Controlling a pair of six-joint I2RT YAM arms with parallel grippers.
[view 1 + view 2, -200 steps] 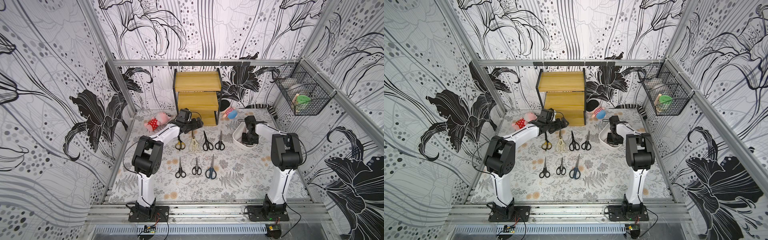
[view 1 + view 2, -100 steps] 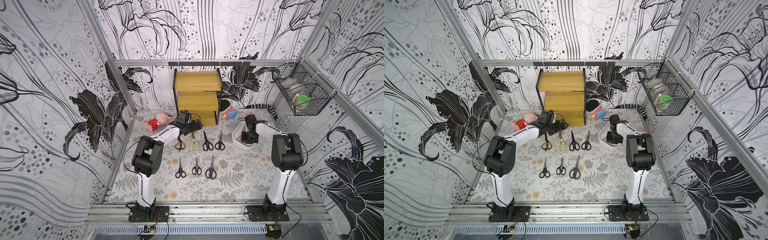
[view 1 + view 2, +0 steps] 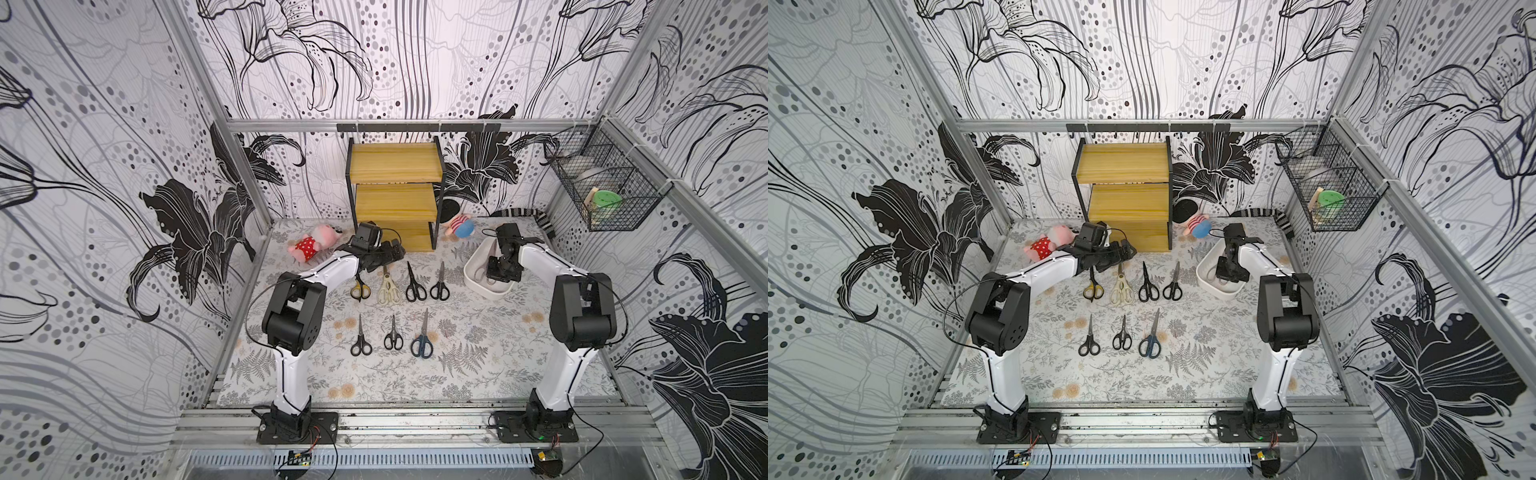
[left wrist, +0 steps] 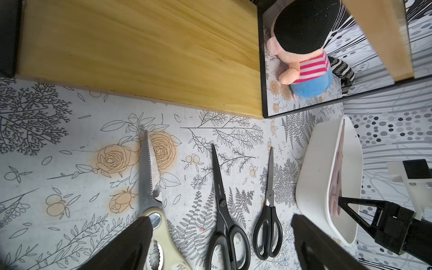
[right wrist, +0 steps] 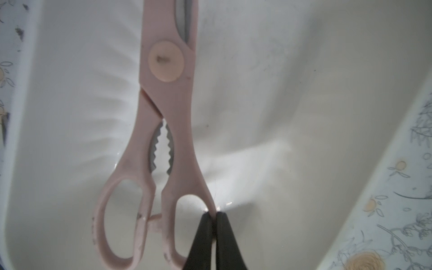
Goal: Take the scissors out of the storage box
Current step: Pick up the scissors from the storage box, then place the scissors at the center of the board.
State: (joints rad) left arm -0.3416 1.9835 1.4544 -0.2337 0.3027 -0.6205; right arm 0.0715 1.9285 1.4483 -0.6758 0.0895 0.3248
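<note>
Walls all round carry b&w lily wallpaper. The counter [image 3: 490,357] wears a pale sheet w/ fern and rose print. A wooden shelf [image 3: 395,195] stands at the back, a wire basket [image 3: 602,199] hangs on the right wall, and a pink plush [image 3: 313,245] lies back left. Seven scissors [image 3: 415,286] lie on the sheet in 2 rows, four behind and three in front, blades pointing to the back. The storage box [image 3: 471,274] sits on the right side w/ the pale pink scissors [image 5: 168,131] inside it. The right tool [image 5: 212,214] is pinched narrow on one handle loop of that pair. The left tool [image 4: 218,219] is spread wide above the back row, holding nothing.
</note>
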